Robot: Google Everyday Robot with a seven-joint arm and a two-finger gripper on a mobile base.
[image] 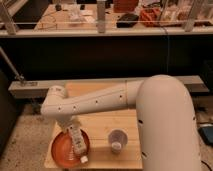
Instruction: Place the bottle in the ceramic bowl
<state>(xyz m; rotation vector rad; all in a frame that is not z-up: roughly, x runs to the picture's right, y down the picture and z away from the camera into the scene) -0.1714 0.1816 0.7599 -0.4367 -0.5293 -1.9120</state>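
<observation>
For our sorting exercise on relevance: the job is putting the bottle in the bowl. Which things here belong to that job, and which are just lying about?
Part of the job: bottle, lying slanted over the bowl; gripper, above the bowl at the bottle's upper end.
Just lying about: cup, standing on the table right of the bowl.

Jaws at bottle (78, 143) over ceramic bowl (59, 150)

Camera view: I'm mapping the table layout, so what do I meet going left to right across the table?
From the left: bowl → cup. The bottle overlaps the bowl's right part, so it gets no separate place. The gripper is at the bottle's upper end.
</observation>
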